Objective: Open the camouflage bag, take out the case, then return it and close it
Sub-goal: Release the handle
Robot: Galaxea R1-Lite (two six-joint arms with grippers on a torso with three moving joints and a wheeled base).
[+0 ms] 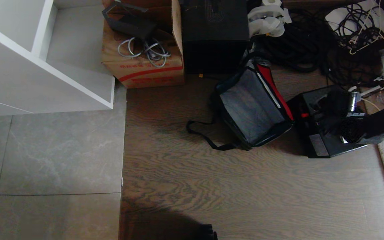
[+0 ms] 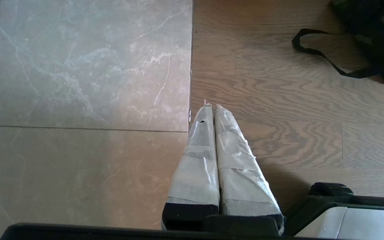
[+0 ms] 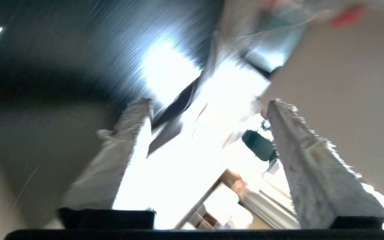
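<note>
Now, bag: I see the camouflage bag lying open mid-floor, red lining up, ready to take the load back.
Case: the case lies beside it toward the right edge.
Right gripper: spread wide, holding nothing.
Left gripper: closed, empty, parked.

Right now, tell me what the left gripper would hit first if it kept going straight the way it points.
Probably the bare floor: the left gripper points down at the seam between grey tile and wood planks, with nothing between.
</note>
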